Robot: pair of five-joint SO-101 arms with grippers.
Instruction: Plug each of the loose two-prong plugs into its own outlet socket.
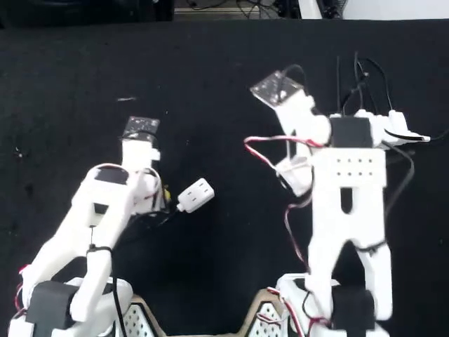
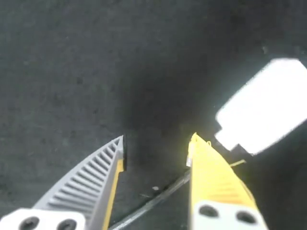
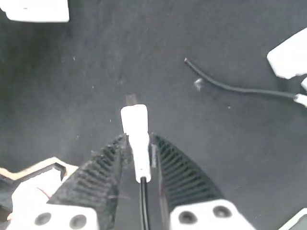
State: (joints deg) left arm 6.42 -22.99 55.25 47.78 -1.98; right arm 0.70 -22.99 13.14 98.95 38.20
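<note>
1. The plug (image 3: 134, 120) is a small white one. It sits pinched between the fingers of the right claw (image 3: 139, 143), its black lead running back between them, and it is held well up over the black table (image 1: 210, 70).
2. The outlet block (image 1: 196, 194) lies on the table just beside the left claw (image 2: 157, 141) and well apart from the held plug. Its slotted face looks bare to me, so I'd say nothing is plugged in yet.
3. The left claw stands half open with nothing in it, the block a bright shape just off its yellow finger (image 2: 211, 177).
4. By my reckoning the job has barely begun: one plug is picked up, none are seated, and carrying, lining up and pushing home are all still to do.
5. Count — one plug in hand and one outlet block I am sure of.
6. In the right wrist view there is also a loose black cord (image 3: 230, 87) and two white shapes (image 3: 33, 10) at the edges — plug or socket, I cannot tell.
</note>
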